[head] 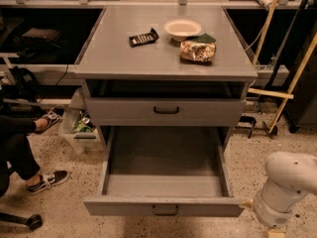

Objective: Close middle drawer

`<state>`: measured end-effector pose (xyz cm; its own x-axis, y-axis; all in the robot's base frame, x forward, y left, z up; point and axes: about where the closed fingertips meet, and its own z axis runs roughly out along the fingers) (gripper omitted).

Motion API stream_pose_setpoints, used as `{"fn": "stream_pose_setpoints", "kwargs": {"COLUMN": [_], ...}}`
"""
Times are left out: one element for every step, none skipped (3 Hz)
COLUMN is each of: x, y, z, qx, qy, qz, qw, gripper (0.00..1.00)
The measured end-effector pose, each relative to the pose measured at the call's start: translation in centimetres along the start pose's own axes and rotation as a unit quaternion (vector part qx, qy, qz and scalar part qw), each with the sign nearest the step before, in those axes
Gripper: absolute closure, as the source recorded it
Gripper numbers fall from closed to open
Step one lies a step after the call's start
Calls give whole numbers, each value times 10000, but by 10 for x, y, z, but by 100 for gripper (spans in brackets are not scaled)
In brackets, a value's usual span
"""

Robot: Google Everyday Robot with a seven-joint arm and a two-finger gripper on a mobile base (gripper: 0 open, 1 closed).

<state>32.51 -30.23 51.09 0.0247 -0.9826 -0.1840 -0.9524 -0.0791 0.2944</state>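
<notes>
Middle drawer (124, 207) stands pulled far out, lower centre.
Gripper (246, 203) is beside its front right corner; it is fully open.

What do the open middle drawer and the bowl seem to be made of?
Middle drawer: probably painted sheet metal, matte grey, thin flat walls. Bowl: perhaps paper or plastic, pale and matte; unclear. The end effector is at the lower right, near the drawer's front corner.
</notes>
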Motion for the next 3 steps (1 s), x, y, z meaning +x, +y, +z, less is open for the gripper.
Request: {"fn": "stream_pose_setpoints", "kwargs": {"x": [4,-3,-16], "y": [-2,-9,-37], "z": [54,94,118], "qx": [21,-5,78], "qy": [-117,-235,-302], "qz": [412,522,488], "qw": [9991,9984,9983], "gripper": [0,0,0]}}
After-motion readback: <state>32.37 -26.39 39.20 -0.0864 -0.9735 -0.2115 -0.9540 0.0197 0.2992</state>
